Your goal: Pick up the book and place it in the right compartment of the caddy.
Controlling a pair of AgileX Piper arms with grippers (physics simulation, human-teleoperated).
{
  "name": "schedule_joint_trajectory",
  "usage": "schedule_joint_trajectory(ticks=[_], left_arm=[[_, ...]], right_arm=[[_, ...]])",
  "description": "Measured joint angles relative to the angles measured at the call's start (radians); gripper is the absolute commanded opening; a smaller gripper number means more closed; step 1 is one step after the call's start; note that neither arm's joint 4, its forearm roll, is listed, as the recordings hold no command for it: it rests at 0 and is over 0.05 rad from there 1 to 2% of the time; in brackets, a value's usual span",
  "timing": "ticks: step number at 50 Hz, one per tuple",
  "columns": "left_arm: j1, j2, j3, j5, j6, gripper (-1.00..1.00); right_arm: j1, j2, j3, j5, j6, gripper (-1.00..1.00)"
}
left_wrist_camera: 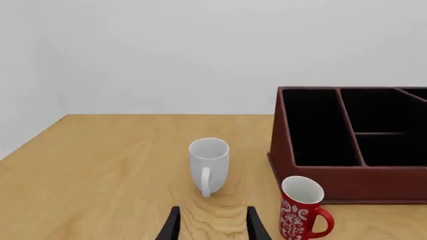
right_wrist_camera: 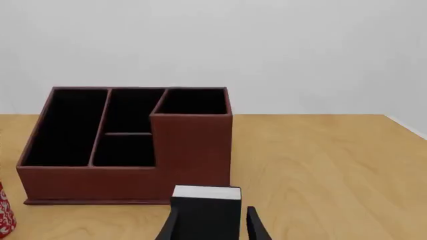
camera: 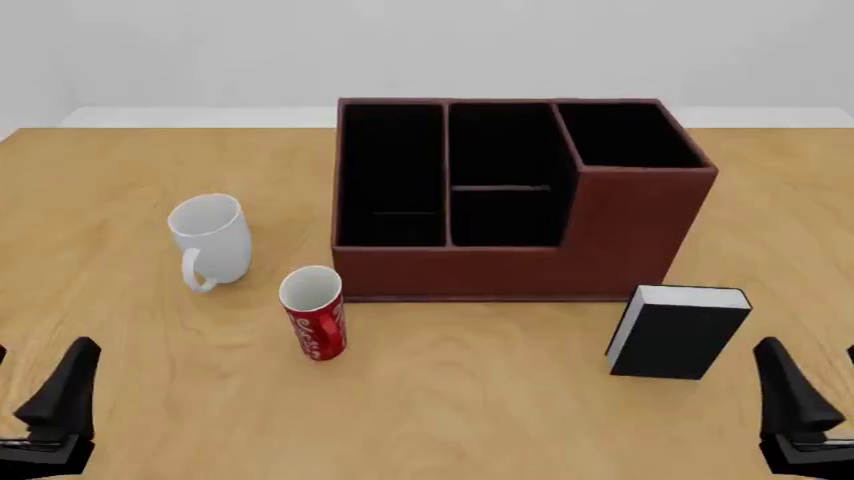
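The right gripper (right_wrist_camera: 212, 227) hangs low at the near right edge of the worktop (camera: 507, 390), its two dark fingers (right_wrist_camera: 255, 226) spread apart with nothing between them. In the right wrist view the book (right_wrist_camera: 207, 212) stands directly ahead of those fingers, close but not touched. The left gripper (left_wrist_camera: 212, 225) sits at the near left edge, likewise spread and holding nothing, with bare wood between its fingers.

Seen from the front, the book (camera: 675, 331) stands upright on the worktop, white page edges on top, black cover facing the camera, just in front of the caddy's near right corner and apart from it. The caddy (camera: 627, 240) sits mid-worktop, reddish-brown outside and black within. Its right compartment (camera: 625, 137) is the tall-walled square section at the right end; nothing shows inside it.

Left of the caddy, a red mug (camera: 315, 313) with white patterning stands near the front left corner, just clear of the wall. A white mug (camera: 211, 239) stands farther left, its handle towards the camera.
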Motion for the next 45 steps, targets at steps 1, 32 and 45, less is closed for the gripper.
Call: schedule_joint_trajectory(ticks=[1,32,45], left_arm=[[0.000,0.000,0.000,0.000,0.000,1.00],[0.000,0.000,0.000,0.000,0.000,1.00],[0.000,0.000,0.000,0.000,0.000,1.00]], right_arm=[[0.000,0.000,0.000,0.000,0.000,1.00],[0.025,0.244,-0.095,-0.030,-0.147,1.00],[0.053,0.396,-0.189,-0.019,-0.292,1.00]])
